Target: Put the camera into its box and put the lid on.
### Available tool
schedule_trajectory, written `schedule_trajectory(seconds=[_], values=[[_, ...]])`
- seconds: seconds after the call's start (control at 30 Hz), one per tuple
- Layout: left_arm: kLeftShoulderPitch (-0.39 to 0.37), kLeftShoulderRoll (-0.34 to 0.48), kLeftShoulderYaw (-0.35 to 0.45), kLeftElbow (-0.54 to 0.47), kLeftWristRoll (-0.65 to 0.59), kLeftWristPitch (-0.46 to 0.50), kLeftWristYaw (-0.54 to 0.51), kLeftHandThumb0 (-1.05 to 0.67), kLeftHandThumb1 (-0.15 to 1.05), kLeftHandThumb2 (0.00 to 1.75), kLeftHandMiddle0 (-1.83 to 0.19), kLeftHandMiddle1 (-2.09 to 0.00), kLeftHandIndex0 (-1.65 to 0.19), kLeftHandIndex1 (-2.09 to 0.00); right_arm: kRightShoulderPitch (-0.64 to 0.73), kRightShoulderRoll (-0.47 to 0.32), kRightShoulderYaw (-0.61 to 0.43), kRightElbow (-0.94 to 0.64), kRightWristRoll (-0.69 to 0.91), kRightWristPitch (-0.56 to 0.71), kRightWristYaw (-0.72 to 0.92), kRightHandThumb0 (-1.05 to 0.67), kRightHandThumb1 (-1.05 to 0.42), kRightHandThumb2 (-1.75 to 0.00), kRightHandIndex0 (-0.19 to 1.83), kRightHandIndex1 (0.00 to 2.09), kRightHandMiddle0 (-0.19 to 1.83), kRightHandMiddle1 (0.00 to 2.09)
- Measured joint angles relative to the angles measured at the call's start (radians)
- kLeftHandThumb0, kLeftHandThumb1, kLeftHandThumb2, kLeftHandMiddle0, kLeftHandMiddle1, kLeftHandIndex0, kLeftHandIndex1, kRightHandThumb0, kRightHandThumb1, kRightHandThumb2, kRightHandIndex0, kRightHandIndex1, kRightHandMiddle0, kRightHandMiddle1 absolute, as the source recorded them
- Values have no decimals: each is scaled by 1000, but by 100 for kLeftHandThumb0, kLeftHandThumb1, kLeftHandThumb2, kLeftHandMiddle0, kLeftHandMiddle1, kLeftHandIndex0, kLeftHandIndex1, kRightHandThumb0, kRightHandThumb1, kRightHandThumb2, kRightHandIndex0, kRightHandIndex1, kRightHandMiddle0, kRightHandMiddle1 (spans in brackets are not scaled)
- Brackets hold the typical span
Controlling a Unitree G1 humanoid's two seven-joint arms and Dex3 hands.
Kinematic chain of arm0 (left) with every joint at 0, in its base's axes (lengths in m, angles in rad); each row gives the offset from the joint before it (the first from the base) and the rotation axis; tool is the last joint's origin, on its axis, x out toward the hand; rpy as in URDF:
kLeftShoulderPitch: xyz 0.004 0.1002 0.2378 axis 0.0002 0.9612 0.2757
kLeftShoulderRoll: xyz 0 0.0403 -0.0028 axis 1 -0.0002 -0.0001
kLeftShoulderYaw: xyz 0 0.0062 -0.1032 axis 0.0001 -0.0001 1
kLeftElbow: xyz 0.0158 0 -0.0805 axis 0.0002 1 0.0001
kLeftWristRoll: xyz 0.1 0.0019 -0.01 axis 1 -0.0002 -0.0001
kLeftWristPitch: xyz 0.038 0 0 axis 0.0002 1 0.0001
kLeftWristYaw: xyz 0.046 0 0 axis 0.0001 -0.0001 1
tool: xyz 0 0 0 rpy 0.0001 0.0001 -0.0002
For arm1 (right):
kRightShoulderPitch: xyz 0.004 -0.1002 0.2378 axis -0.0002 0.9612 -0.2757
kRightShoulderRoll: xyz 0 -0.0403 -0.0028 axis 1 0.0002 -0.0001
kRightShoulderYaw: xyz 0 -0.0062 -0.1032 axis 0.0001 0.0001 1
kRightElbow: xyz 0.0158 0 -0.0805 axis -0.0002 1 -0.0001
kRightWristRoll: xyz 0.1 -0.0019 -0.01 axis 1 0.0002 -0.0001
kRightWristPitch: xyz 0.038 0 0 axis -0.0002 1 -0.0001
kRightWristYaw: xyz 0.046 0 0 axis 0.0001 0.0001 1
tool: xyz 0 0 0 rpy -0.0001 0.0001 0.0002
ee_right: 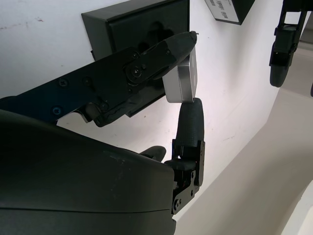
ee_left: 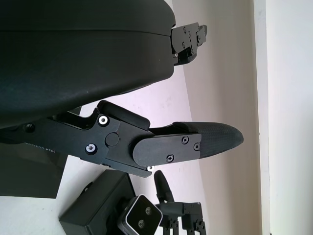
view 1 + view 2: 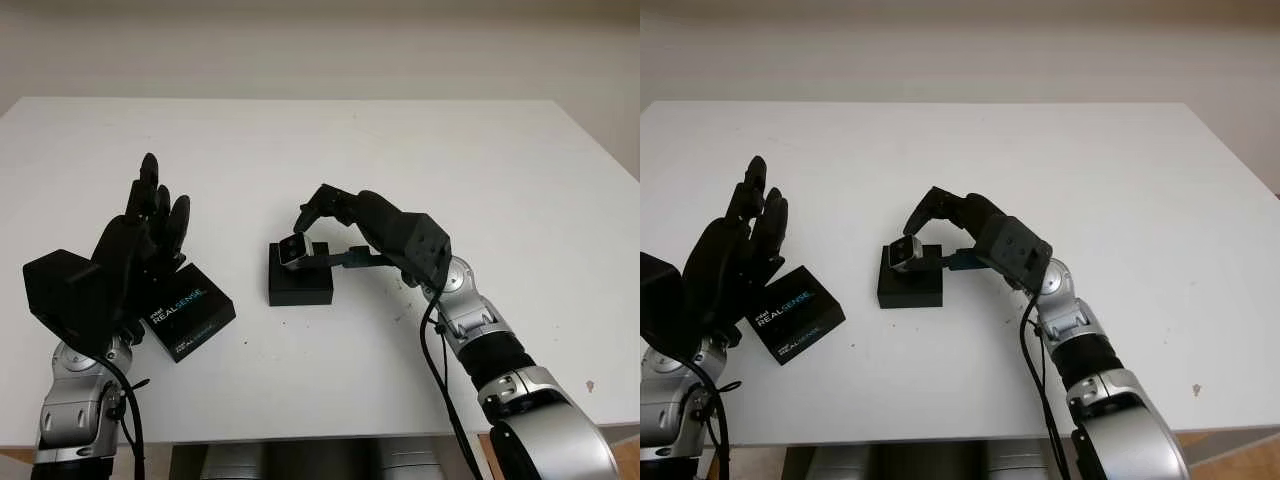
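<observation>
Above the open box, right hand grips the camera.

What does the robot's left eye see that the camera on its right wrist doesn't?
Left eye view: the whole white table, both arms, the left hand open by the lid, the lid's REALSENSE print, and the lens face of the camera. Right wrist view: up close, the fingers pinching the camera's silver edge from opposite sides. Both: the right hand holding the camera at the black box.
</observation>
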Motion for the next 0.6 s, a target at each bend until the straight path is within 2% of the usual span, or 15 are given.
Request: schedule_trajectory(seconds=[0.6], values=[[0,0,0,0,-1,0,-3,-73,105,50,19,0,19,0,53,6,0,-31,3,24,-15,-50,-94,-5,20,39,37,160]])
